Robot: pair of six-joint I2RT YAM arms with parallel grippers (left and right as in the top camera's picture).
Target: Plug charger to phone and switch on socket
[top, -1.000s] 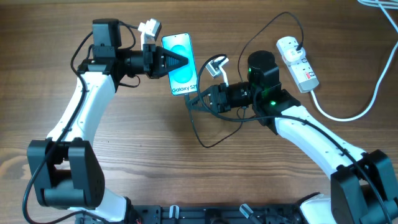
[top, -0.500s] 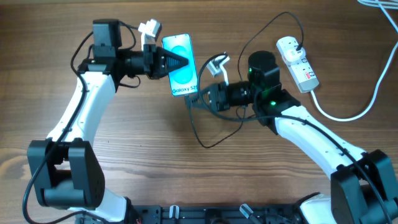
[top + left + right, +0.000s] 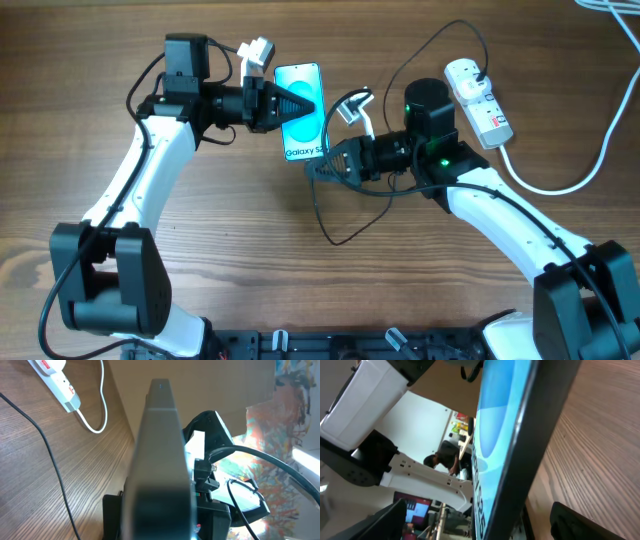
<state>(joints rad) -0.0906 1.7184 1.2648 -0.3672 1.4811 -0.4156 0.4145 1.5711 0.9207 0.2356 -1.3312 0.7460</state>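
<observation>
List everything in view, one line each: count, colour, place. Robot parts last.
phone: one, turquoise screen, upper middle, in the left gripper.
charger: one, thin black cable, loops from the socket to the right gripper.
socket: one, white with red switches, upper right.
thick white lead: one, white, runs right from the socket.
table: one, brown wood.
left gripper: one, black, shut on the phone.
right gripper: one, black, at the phone's lower edge, apparently holding the charger's end.

Bench (image 3: 240,250): brown wood-grain top, evenly lit. Beyond its far edge, a plain tan wall (image 3: 210,385) and a multicoloured painted panel (image 3: 295,415). A white wall (image 3: 427,422) stands on another side.
</observation>
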